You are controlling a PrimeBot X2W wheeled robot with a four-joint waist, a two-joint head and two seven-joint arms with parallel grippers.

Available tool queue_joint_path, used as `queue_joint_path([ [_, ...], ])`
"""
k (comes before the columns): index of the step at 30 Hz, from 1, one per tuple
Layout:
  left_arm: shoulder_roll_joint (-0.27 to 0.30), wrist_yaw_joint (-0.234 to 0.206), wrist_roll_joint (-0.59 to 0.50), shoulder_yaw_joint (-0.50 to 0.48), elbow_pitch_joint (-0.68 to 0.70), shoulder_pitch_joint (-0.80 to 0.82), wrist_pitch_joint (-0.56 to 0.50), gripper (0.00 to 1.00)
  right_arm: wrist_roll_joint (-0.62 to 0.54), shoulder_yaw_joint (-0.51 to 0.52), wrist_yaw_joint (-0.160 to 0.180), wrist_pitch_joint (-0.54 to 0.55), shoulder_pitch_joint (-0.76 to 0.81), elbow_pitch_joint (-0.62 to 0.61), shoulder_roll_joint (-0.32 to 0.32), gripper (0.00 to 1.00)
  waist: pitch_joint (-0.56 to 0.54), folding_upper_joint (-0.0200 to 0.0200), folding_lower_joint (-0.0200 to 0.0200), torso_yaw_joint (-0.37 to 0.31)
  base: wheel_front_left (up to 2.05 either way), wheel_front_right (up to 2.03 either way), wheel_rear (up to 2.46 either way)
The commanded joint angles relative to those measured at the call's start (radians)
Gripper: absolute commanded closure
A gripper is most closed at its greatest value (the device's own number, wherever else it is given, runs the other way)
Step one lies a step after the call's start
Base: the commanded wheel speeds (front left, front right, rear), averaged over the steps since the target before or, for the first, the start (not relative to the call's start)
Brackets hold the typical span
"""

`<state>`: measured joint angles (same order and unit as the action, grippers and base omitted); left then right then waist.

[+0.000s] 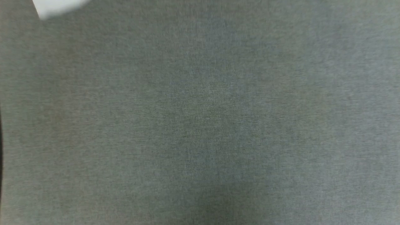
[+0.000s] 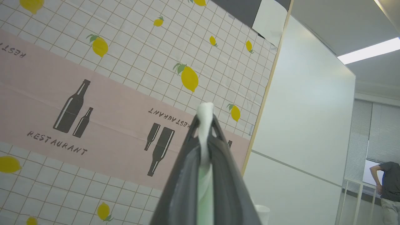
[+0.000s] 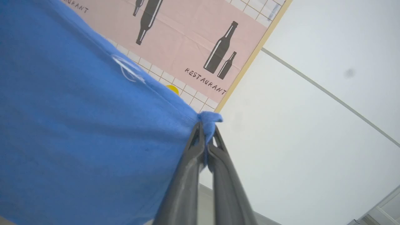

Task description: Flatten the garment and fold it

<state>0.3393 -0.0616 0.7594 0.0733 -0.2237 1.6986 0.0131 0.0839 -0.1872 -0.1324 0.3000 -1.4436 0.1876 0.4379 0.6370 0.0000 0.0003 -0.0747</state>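
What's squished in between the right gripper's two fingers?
The right gripper pinches a bunched edge of the blue garment between its fingers; the right wrist view shows it.

PrimeBot X2W: visible body parts, dark grey twin-finger tooling.
Left end effector (image 2: pixel 205 120): two long matte charcoal fingers (image 2: pixel 184 187), broad at the base, tapering to narrow tips, with a paler grey sheen along the inner edges. Right end effector (image 3: pixel 206 128): same make, slender dark grey, with small open slots just behind the tips.
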Motion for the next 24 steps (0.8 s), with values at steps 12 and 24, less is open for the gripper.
queue_joint_path([
  [12, 0.060, 0.106, -0.033, 0.033, -0.115, -0.293, 0.062, 1.00, -0.014, -0.021, 0.002, -0.133, 0.236, 0.122, -0.058, 1.00, -0.064, 0.0000, -0.0003, 0.040, 0.00, 0.00, 0.00],
  [24, 0.088, 0.050, 0.070, 0.032, 0.083, -1.201, -0.035, 1.00, 0.158, -0.081, 0.002, -0.143, 0.743, 0.137, -0.042, 1.00, -0.330, 0.0000, -0.0003, 0.081, 0.00, 0.00, 0.00],
])
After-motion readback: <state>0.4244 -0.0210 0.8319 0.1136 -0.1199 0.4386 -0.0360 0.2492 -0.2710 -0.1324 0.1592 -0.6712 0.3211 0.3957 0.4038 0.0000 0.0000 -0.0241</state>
